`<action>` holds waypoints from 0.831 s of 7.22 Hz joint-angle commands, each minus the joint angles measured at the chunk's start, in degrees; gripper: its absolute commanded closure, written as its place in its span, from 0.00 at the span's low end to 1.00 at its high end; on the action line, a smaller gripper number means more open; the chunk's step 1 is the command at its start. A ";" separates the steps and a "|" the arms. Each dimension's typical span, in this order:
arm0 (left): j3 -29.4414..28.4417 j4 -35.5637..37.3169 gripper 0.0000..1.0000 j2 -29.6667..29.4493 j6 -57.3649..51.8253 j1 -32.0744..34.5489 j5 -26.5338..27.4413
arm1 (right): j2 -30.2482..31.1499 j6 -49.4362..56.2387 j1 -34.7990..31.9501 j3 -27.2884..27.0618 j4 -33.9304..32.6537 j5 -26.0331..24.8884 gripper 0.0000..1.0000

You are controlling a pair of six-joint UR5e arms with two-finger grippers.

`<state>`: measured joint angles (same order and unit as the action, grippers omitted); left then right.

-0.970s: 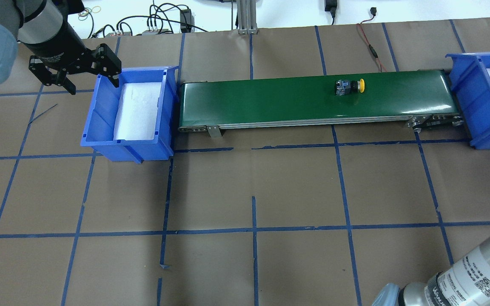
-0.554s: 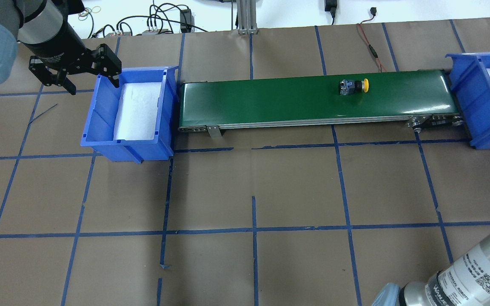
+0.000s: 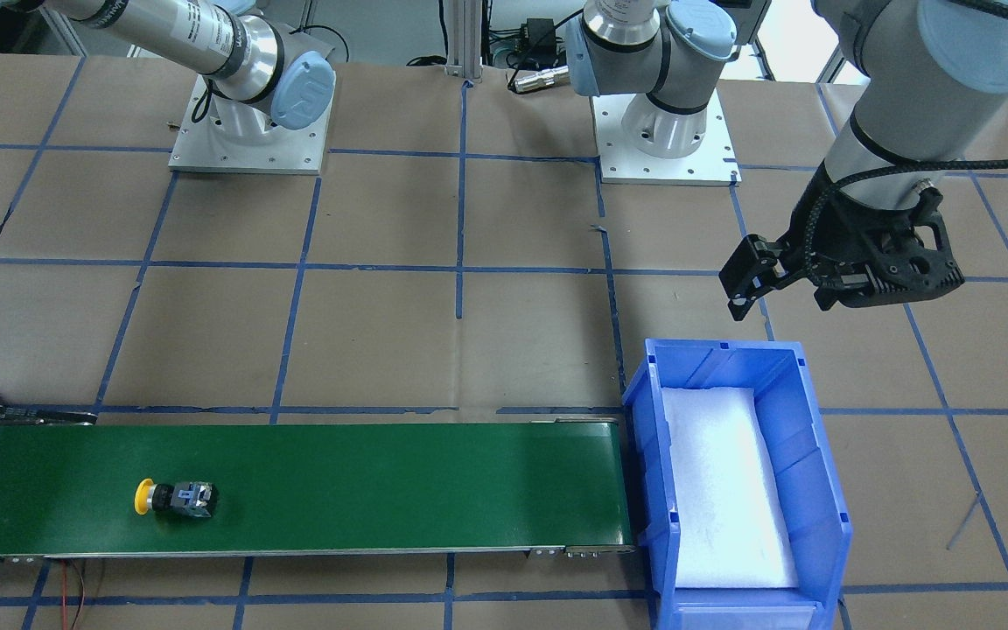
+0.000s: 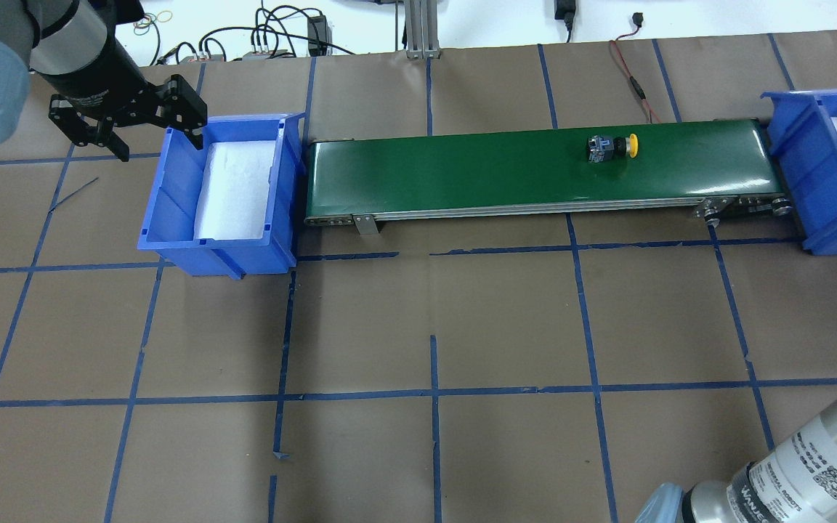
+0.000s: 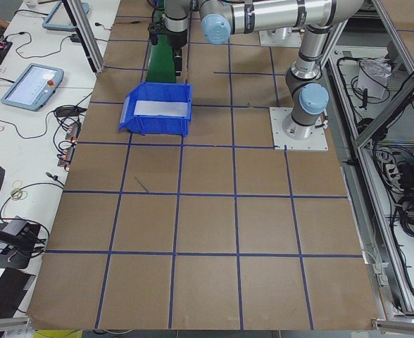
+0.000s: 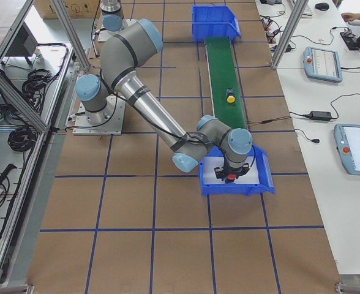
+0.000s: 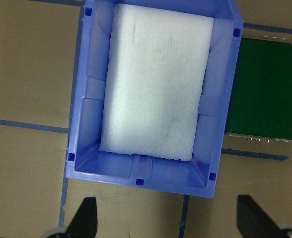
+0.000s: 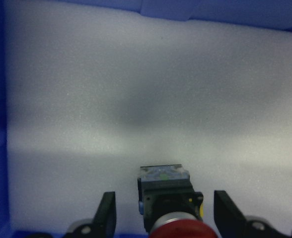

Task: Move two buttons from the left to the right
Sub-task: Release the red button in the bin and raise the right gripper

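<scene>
**Progress.** One of the two buttons is judged delivered. The red mushroom-capped push button on its black-grey switch body (image 8: pixel 167 201) is seen low in the right wrist frame, lying on the white foam pad (image 8: pixel 136 99) of the right-hand blue plastic bin (image 4: pixel 796 145). It lies between the fingers of the right gripper (image 8: pixel 164 195), which are spread wide, with foam showing on both sides, so it is not clamped.

The yellow-capped push button (image 4: pixel 611 147) is found on its side on the green conveyor belt (image 4: pixel 462 174). It is right of centre in the overhead frame and short of the belt's right end. Its passage into the right-hand bin is judged to be the only step left.

In the left-hand blue plastic bin (image 4: pixel 171 218) only a foam pad is seen. The left gripper (image 7: pixel 168 218) is held wide apart with nothing between its fingers, outside the bin by its upper-left corner in the overhead frame.

**Edges and room.**
- The yellow-capped button is placed nearer the belt's upper edge than its lower one, though bare belt is seen on every side.
- The belt's right end is set close against the right-hand bin's wall, which looks tipped toward the belt.
- Inside that bin, open foam is seen above the red-capped button, with a blue wall at the frame's left.
- The brown papered table (image 4: pixel 433 327) is seen across the lower frame.
</scene>
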<state>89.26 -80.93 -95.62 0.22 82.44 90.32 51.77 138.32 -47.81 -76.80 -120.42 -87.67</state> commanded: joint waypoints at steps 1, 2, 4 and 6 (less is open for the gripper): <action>0.04 0.16 0.00 0.00 -0.04 -0.09 -0.23 | 1.48 -0.07 0.00 -0.01 -1.30 -0.14 0.00; 0.04 0.16 0.00 0.00 -0.04 -0.18 -0.15 | 4.19 -0.16 -0.26 -0.19 -0.70 0.04 0.00; 0.04 0.16 0.00 0.00 -0.04 -0.18 0.03 | 7.63 -3.12 -6.11 -1.07 1.67 0.04 0.00; 0.04 0.16 0.00 0.00 -0.04 -0.18 0.12 | 8.26 -10.48 -13.06 -1.16 4.57 -0.13 0.00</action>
<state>89.28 -80.78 -95.63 0.17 82.27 90.36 59.52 132.62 -56.34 -77.87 -117.46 -87.67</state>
